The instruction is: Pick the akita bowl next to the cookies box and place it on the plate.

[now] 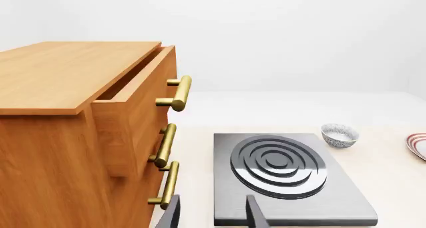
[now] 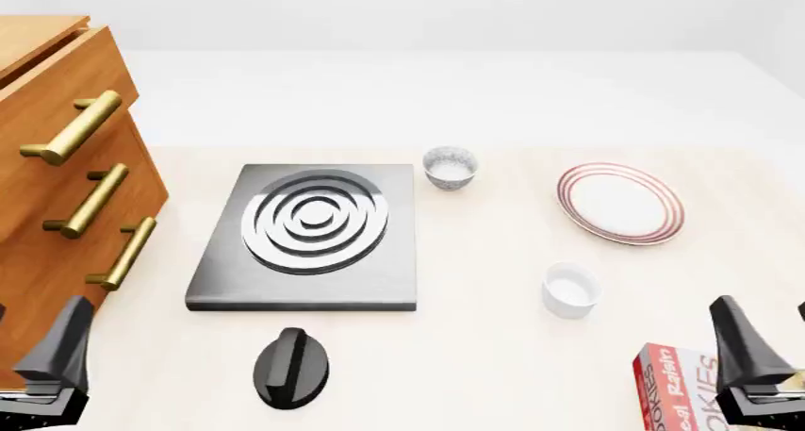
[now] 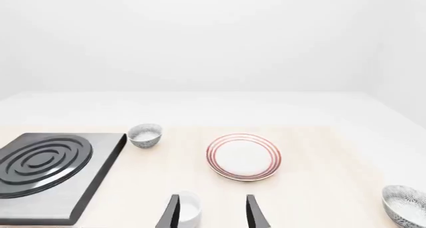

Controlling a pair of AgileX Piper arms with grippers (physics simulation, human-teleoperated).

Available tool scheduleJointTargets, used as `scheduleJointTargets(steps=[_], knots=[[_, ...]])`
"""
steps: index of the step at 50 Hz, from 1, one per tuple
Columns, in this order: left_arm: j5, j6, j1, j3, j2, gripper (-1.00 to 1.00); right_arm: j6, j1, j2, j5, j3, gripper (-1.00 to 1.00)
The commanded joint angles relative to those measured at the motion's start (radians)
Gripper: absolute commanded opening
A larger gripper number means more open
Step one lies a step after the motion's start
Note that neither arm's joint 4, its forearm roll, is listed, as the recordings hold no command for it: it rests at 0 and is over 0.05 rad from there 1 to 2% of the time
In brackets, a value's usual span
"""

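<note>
Over the pale table (image 2: 503,356) both arms sit low and level, left pincer (image 1: 211,215) and right pincer (image 3: 211,213) parted, empty

Left gripper (image 2: 28,379) low at seven o'clock of the front view, fingers pointing up toward twelve, parted with a clear gap in the wrist view, holding nothing. Right gripper (image 2: 767,360) low at five o'clock, likewise pointing toward twelve, fingers (image 3: 254,213) spread apart, empty. Both arms mostly out of frame.
</note>
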Motion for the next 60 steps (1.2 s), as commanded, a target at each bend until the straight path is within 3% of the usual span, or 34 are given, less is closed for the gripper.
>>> scheduleJointTargets(steps=[1,16,22,25,40,44,48,50,51,55,60], knots=[[0.000,0.000,0.000,0.000,0.000,1.00,-0.002,0.019,0.014,-0.008,-0.004,1.00],[0.000,0.000,0.000,0.000,0.000,1.00,-0.005,0.034,0.203,-0.142,-0.003,1.00],[0.000,0.000,0.000,0.000,0.000,1.00,-0.019,0.011,0.194,-0.111,-0.023,1.00],[0.000,0.000,0.000,0.000,0.000,1.00,-0.027,-0.006,0.311,-0.161,-0.028,1.00],[0.000,0.000,0.000,0.000,0.000,1.00,-0.046,-0.090,0.452,-0.007,-0.179,1.00],[0.000,0.000,0.000,0.000,0.000,1.00,-0.008,-0.117,0.529,0.017,-0.220,1.00],[0.000,0.000,0.000,0.000,0.000,1.00,-0.006,-0.124,0.552,0.048,-0.246,1.00],[0.000,0.000,0.000,0.000,0.000,1.00,0.036,-0.116,0.591,0.065,-0.263,1.00],[0.000,0.000,0.000,0.000,0.000,1.00,0.021,-0.143,0.646,0.071,-0.281,1.00],[0.000,0.000,0.000,0.000,0.000,1.00,0.015,-0.175,0.666,0.102,-0.309,1.00],[0.000,0.000,0.000,0.000,0.000,1.00,-0.033,-0.212,0.691,0.164,-0.369,1.00]])
